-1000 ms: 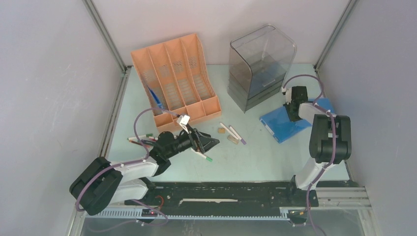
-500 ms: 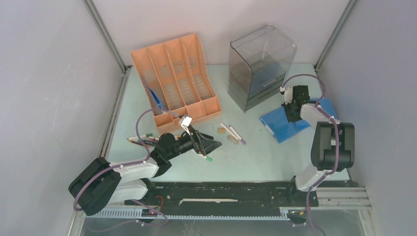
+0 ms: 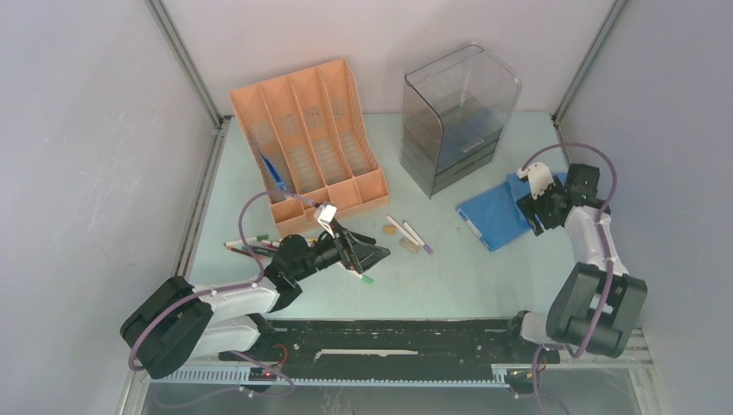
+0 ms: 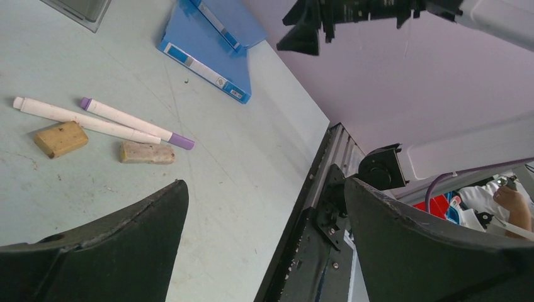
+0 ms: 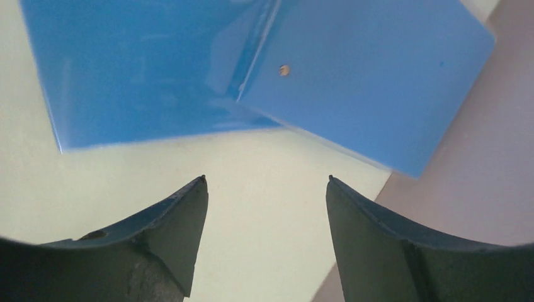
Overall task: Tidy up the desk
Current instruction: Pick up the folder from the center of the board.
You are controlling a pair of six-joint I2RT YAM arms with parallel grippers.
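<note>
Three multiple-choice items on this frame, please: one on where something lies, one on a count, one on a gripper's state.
1. Where on the desk does the blue folder lie?
A. at its left edge
B. near its right edge
C. at the middle of its near edge

2. How many small tan blocks lie by the white markers?
A. one
B. two
C. four

3. The right gripper is:
A. open and empty
B. shut on the folder
C. shut on a marker

Answers:
1 B, the top view shows the folder on the right side.
2 B, the left wrist view shows two blocks.
3 A, bare desk shows between its fingers in the right wrist view.
</note>
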